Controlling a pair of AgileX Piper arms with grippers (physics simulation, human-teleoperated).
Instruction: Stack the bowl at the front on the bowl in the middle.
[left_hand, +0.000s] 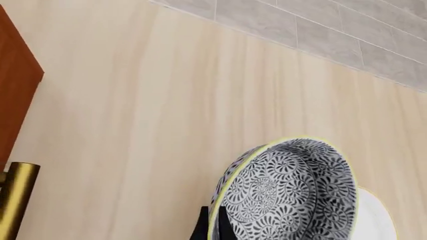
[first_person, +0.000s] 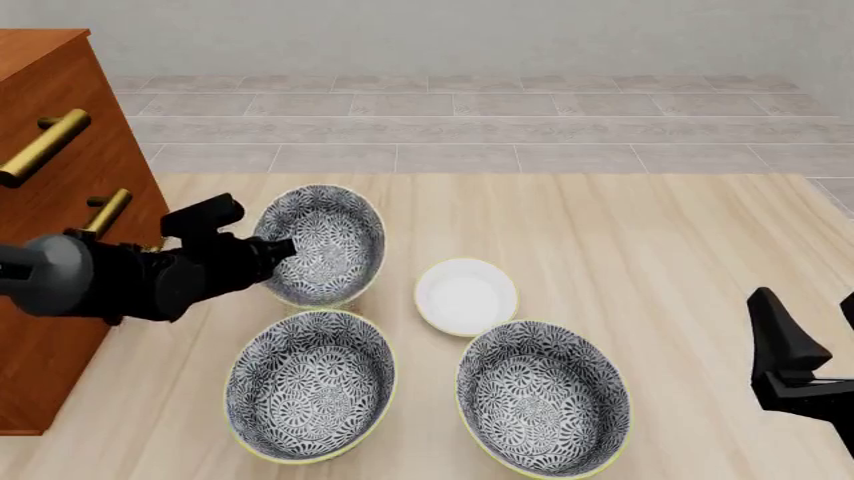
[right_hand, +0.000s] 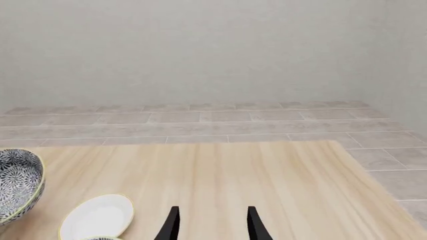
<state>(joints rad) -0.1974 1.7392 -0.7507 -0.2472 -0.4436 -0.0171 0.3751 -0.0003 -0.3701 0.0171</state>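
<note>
My left gripper (first_person: 283, 248) is shut on the rim of the bowl at the back (first_person: 324, 243), a grey-and-white floral bowl with a pale yellow-green rim. I hold it tilted, its mouth turned toward the camera. The left wrist view shows the same bowl (left_hand: 287, 192) with a dark finger (left_hand: 200, 227) on its rim. The bowl in the middle (first_person: 310, 385) stands upright on the table just nearer than the held one. My right gripper (first_person: 814, 335) hangs open at the table's right with nothing in it, its two fingertips (right_hand: 172, 222) over bare wood.
A third floral bowl (first_person: 543, 395) stands on the near right. A small plain white dish (first_person: 465, 296) lies between the bowls, also in the wrist views (right_hand: 97, 216) (left_hand: 373, 215). An orange-brown cabinet (first_person: 54, 150) with brass handles (first_person: 43, 146) stands at the left.
</note>
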